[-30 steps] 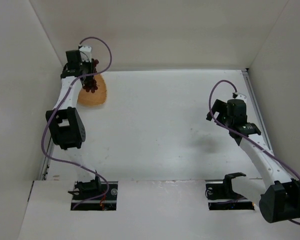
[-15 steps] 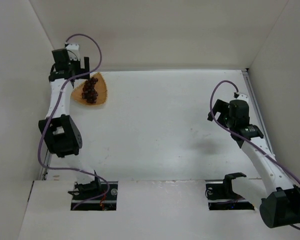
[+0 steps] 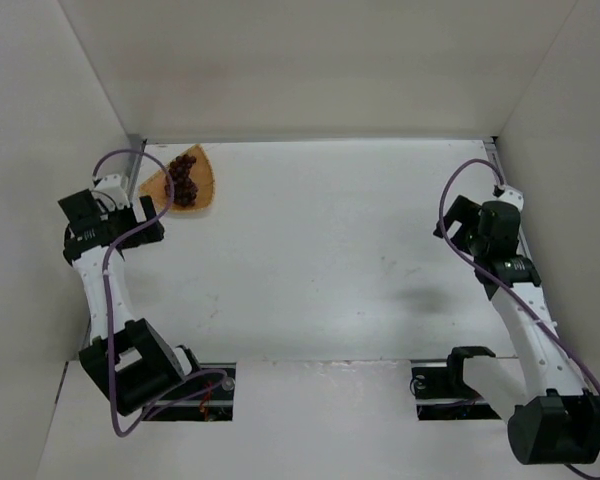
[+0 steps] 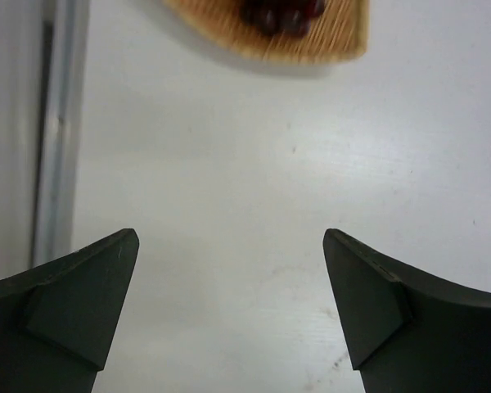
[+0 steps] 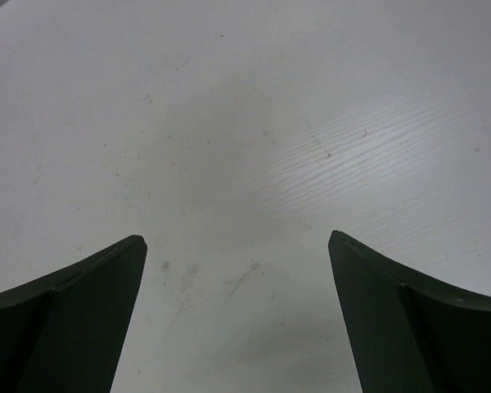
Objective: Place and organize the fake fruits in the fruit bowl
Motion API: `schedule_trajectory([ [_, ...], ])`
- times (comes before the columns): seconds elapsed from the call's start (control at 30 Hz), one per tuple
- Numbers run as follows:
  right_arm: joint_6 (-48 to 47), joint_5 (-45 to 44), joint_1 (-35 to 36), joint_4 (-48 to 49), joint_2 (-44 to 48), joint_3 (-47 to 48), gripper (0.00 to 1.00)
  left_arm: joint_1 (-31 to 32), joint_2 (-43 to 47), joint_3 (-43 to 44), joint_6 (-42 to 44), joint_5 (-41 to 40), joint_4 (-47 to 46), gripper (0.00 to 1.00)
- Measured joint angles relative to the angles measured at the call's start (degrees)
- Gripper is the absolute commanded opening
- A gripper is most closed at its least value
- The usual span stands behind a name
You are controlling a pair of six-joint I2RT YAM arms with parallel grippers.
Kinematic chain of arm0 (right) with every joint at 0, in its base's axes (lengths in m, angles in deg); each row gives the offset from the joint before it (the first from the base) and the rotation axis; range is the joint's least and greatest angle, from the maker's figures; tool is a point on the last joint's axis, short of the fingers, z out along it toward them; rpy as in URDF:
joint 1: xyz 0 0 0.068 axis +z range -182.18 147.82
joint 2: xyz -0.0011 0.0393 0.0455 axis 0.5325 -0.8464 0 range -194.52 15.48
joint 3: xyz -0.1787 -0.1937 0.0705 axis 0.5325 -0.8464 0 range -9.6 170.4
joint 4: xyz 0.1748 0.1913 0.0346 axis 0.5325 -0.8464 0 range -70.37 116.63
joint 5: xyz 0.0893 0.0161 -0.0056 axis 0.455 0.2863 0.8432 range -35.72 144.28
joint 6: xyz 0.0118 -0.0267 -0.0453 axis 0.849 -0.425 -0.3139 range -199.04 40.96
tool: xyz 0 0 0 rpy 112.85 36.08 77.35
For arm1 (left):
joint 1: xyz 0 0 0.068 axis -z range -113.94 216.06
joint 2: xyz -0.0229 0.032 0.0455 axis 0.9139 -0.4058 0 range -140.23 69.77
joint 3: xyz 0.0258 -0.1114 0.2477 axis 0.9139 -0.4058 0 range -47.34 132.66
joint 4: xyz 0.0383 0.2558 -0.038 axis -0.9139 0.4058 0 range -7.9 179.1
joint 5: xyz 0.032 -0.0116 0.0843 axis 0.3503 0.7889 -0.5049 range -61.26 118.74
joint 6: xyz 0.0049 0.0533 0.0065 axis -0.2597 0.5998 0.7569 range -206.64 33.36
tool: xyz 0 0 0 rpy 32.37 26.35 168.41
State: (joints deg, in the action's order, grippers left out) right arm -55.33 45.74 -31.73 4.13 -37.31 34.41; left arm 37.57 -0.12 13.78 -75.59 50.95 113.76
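The left jaws, open and empty, have drawn back from the fruit bowl (image 3: 203, 195). One grape bunch (image 3: 185, 178) lies in the one bowl; the right jaws stand open too.

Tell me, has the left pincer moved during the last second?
Yes. The left pincer pulled back from above the shallow orange-tan fruit bowl, toward the near side.
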Motion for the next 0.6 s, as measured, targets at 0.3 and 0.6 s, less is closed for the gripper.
schedule_trajectory([
  [0.3,-1.05,2.16,-2.69,0.2,0.57,-0.68,1.0,-12.17,0.0,-9.77,-5.68,1.18,2.89,0.97],
  [0.6,-1.49,2.99,-2.69,0.7,0.5,-1.51,1.0,-13.88,0.07,-9.77,-7.41,1.81,1.92,0.97],
])
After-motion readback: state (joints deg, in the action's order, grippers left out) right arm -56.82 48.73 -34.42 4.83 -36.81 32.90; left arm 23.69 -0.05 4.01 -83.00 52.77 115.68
